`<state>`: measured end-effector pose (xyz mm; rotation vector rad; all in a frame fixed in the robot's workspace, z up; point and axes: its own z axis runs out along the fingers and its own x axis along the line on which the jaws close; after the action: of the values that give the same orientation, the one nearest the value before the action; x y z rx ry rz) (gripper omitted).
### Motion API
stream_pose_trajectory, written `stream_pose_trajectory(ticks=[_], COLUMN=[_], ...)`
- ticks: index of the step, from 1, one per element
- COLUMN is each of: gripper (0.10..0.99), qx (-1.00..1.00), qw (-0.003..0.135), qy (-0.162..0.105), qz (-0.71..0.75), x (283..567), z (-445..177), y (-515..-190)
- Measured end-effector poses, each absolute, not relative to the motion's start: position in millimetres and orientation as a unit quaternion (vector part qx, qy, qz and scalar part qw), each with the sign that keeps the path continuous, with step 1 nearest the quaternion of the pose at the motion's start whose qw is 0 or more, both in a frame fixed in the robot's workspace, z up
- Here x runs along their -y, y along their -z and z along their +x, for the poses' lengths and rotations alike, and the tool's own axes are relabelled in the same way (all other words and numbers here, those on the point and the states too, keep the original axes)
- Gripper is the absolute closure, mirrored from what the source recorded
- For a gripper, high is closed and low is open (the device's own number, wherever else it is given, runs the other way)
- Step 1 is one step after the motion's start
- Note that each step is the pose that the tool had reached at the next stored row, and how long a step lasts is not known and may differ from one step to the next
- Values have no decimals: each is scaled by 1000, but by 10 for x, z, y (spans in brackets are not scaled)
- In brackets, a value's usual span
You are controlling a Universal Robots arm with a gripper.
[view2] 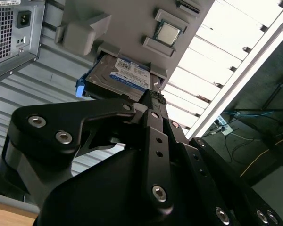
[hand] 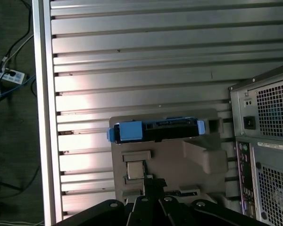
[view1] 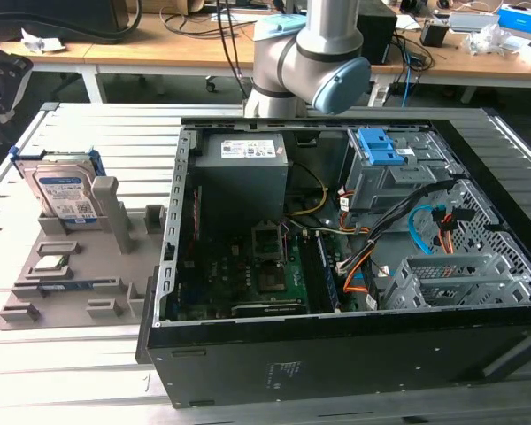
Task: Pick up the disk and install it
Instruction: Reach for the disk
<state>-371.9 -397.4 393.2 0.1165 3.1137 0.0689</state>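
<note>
The disk (view1: 64, 193) is seen standing upright in the grey holder (view1: 80, 257), ahead of the gripper (view2: 155, 100) and apart from it, not grasped. How far the gripper is open cannot be told. The approach should be squared to the blue carrier frame (hand: 130, 131), clear of the holder's walls.

Ribbed metal table (view1: 97, 133) — on it, a grey tray (view1: 80, 266) and open computer case (view1: 336, 363).
</note>
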Motion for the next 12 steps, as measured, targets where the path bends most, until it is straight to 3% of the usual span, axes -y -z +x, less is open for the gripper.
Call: stream_pose_trajectory(ticks=[12], gripper=[980], qx=[-999], qw=[12], qy=[-22], qz=[37], x=[3970], z=[-3963], y=[-3932])
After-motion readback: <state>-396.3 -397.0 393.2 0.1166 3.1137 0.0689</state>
